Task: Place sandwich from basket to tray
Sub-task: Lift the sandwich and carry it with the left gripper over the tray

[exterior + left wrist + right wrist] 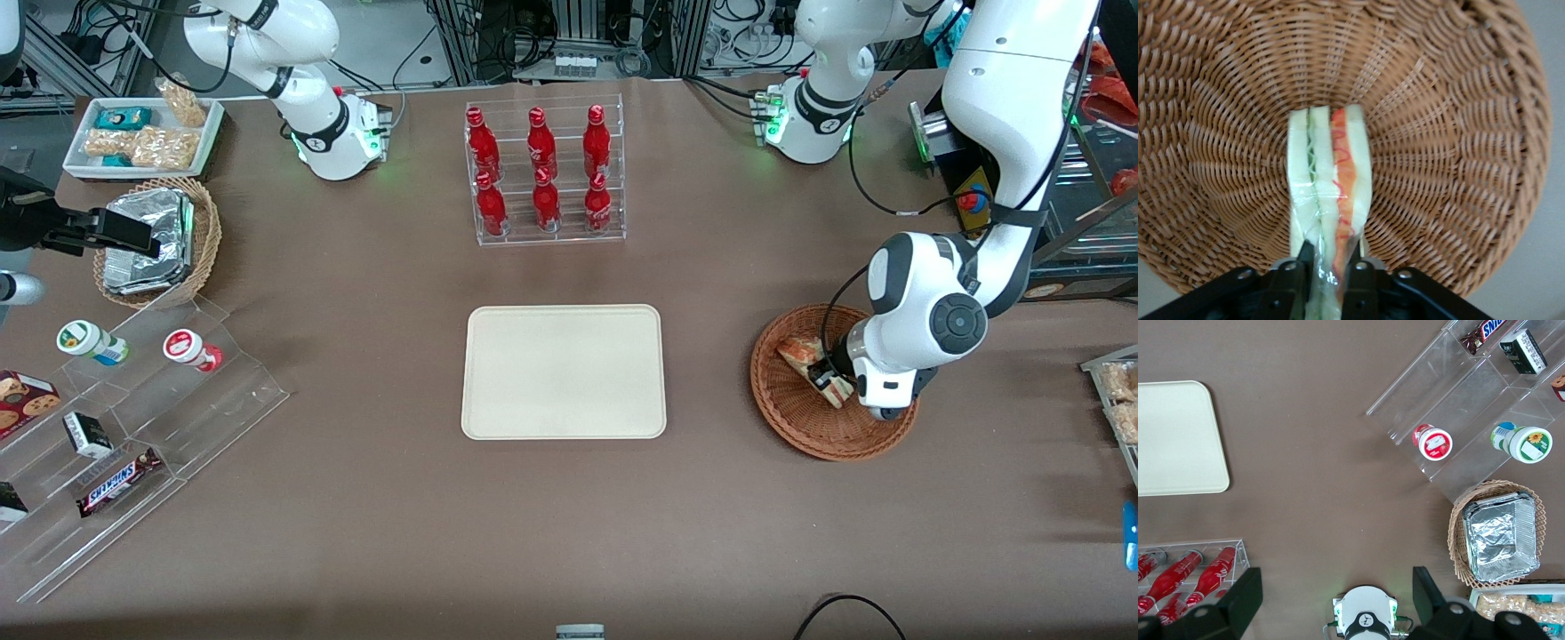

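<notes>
My left arm's claw (1328, 267) is down inside the wide, shallow round basket of reddish-brown woven wicker (787, 404), which sits on the brown bench (356, 533) toward the working arm's end. Through the wrist camera I see its two fingers (1306, 257) pinched in on the near end of the triangular white-bread sandwich with red and pale green filling (1329, 180), one finger on each bread face, so the claw is closed down to the wedge's thickness and has hold of it. The sandwich stands on edge in the basket, filling layers facing the camera. From the front, the large flat cream-beige rectangular tray with rounded corners (498, 418) lies at about nine o'clock from the basket, well apart from it.
</notes>
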